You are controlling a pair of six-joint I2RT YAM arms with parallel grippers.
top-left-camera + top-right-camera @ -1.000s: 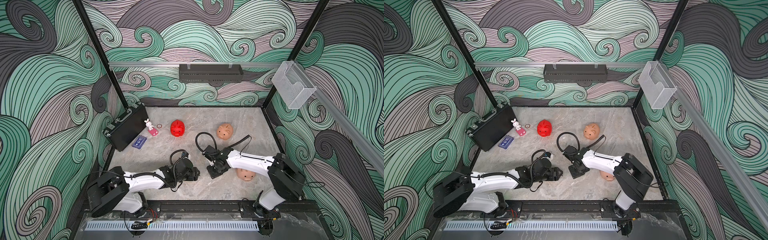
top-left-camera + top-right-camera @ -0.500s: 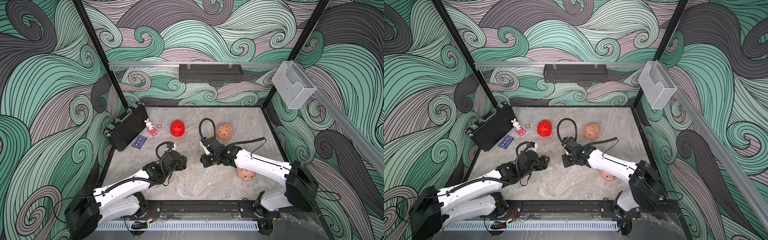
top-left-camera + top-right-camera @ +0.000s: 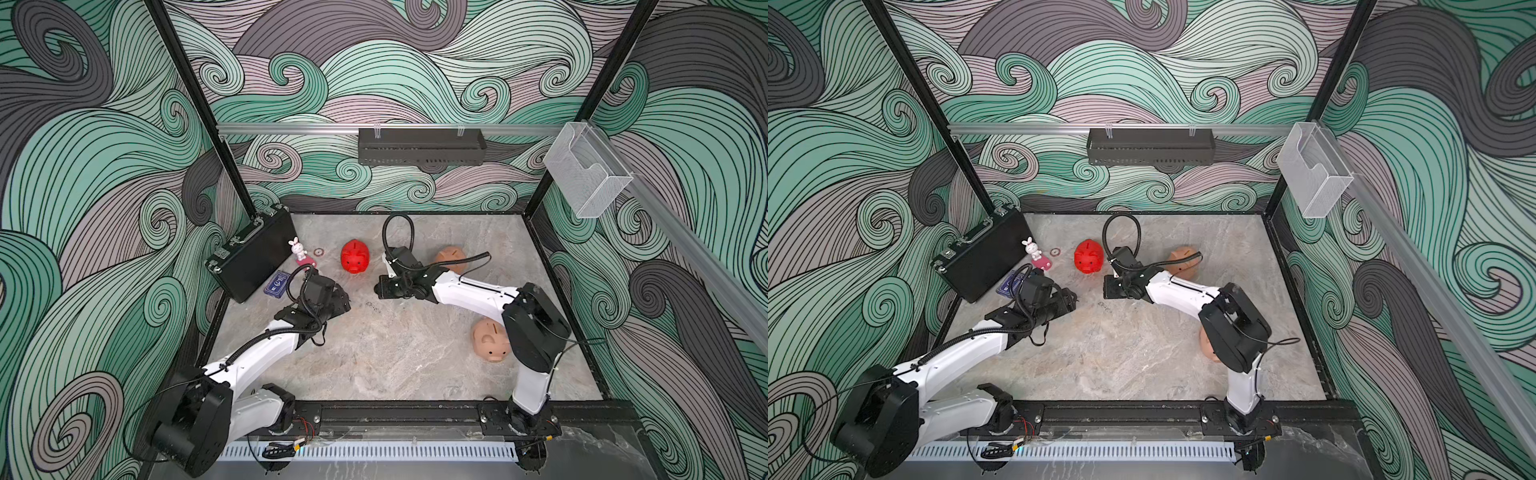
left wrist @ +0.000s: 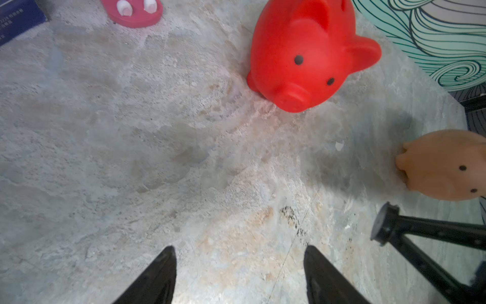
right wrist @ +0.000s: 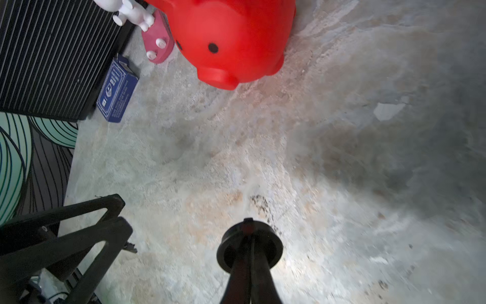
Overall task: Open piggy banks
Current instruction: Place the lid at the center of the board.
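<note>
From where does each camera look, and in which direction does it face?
Both top views: high above the front edge, facing down at the table; left arm and right arm show.
Left wrist: on the left arm, low, facing the red pig; open left fingers show.
Right wrist: on the right arm, low, facing the same red pig; right fingers, shut on a black plug, show.
Shared: both wrist views hold the red pig and the other arm's fingers.

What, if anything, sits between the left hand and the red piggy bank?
Nothing visible: in the left wrist view only bare table lies between the open left hand and the red piggy bank.
</note>
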